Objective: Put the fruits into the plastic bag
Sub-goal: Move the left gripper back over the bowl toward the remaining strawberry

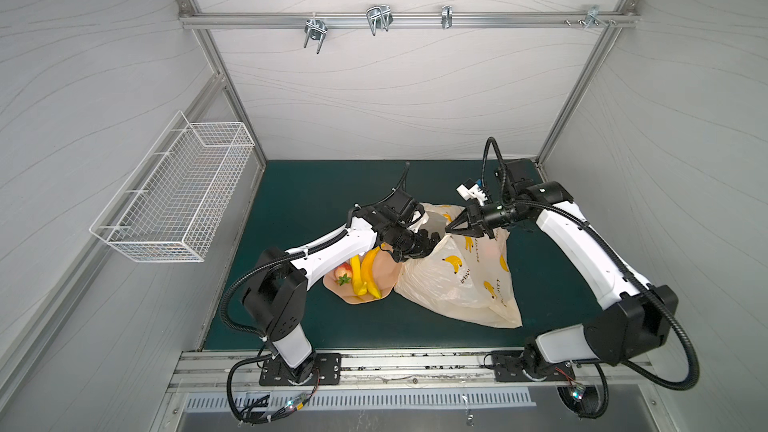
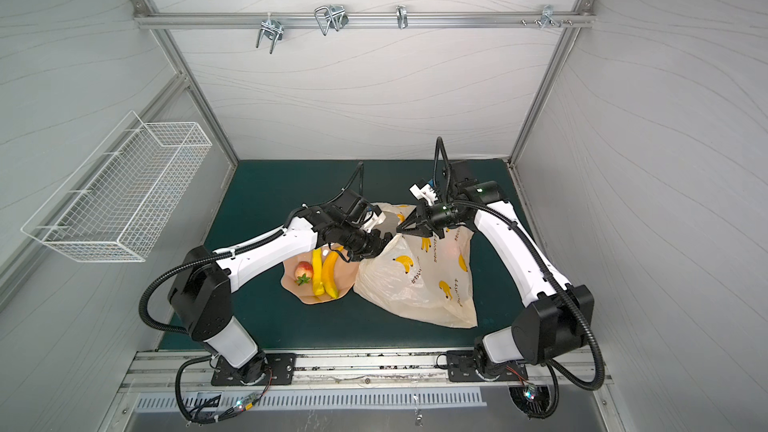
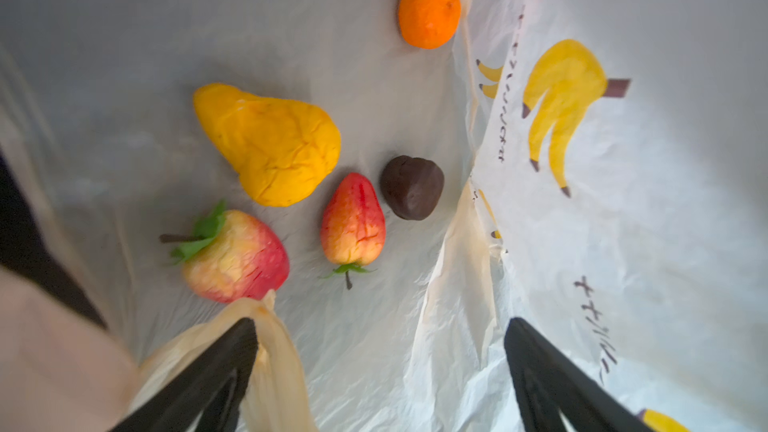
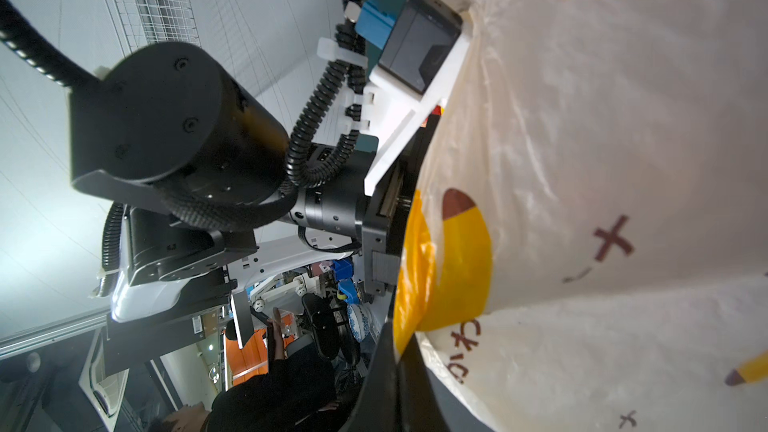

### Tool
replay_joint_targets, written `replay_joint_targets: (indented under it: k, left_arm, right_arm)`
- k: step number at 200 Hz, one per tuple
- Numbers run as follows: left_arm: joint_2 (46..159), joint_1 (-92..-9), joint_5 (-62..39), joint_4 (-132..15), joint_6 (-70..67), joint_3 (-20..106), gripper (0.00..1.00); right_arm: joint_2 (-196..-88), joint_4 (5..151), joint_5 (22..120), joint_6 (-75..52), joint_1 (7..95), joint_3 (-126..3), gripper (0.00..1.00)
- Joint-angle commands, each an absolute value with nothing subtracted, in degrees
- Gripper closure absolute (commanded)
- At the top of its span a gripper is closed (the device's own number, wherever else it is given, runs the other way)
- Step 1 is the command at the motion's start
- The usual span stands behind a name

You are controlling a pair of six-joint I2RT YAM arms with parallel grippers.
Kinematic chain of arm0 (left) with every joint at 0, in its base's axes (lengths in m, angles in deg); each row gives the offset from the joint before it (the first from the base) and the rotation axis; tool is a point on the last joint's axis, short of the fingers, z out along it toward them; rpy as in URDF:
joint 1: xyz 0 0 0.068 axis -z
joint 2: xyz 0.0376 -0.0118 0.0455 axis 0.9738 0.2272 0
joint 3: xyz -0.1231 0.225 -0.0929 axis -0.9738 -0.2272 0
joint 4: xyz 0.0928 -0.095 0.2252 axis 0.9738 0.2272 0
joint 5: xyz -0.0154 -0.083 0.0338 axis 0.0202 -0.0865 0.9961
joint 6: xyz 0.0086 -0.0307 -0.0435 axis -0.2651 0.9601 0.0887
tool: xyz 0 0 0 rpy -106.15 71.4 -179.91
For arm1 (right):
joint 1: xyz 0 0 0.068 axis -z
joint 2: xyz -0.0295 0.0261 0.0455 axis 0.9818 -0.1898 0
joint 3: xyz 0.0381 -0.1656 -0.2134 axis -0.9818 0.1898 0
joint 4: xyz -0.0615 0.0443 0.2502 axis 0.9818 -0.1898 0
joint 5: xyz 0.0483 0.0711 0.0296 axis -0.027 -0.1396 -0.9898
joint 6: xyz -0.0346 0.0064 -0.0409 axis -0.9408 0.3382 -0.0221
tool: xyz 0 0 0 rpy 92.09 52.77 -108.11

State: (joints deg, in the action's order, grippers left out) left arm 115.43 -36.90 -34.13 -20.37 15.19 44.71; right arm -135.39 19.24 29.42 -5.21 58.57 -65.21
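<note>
The plastic bag [image 1: 465, 284] [image 2: 419, 288] lies on the green mat, its mouth facing the far side. My right gripper [image 1: 449, 228] [image 2: 400, 228] [image 4: 400, 361] is shut on the bag's upper edge and holds it up. My left gripper [image 1: 417, 249] [image 2: 370, 245] [image 3: 379, 322] reaches into the mouth, open, nothing between its fingers; a bag fold drapes over one finger [image 3: 232, 367]. Inside the bag [image 3: 623, 243] lie an orange fruit [image 3: 430, 6], a yellow-orange one [image 3: 270, 143], a dark brown one [image 3: 411, 187], a strawberry and an apple [image 3: 353, 220] [image 3: 235, 257]. A strawberry [image 1: 344, 272] and two bananas [image 1: 371, 270] rest on the pink plate [image 1: 386, 280].
A white wire basket [image 1: 178, 201] hangs on the left wall. Metal hooks [image 1: 378, 18] hang from the rail on the back wall. The left arm passes over the plate's far-left part. Enclosure walls close in the mat on three sides.
</note>
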Motion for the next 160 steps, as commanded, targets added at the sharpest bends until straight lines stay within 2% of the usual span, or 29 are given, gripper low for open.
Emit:
replay_joint_targets:
  k: [1,73,160]
  left_arm:
    - [113.85,-37.72,-30.45,-16.02,14.98,45.36,0.06]
    - [112.3,-38.09,-16.42,-5.2,15.2,48.07,0.1]
    - [107.52,-41.33,-9.99,2.21,13.99,49.72,0.12]
  right_arm:
    - [-133.82,17.06,29.42,-6.62,59.01,-65.41,1.0]
    - [-133.66,16.31,30.01,-6.74,59.07,-65.88,1.0]
    - [-133.81,15.95,30.05,-7.1,59.22,-66.23,1.0]
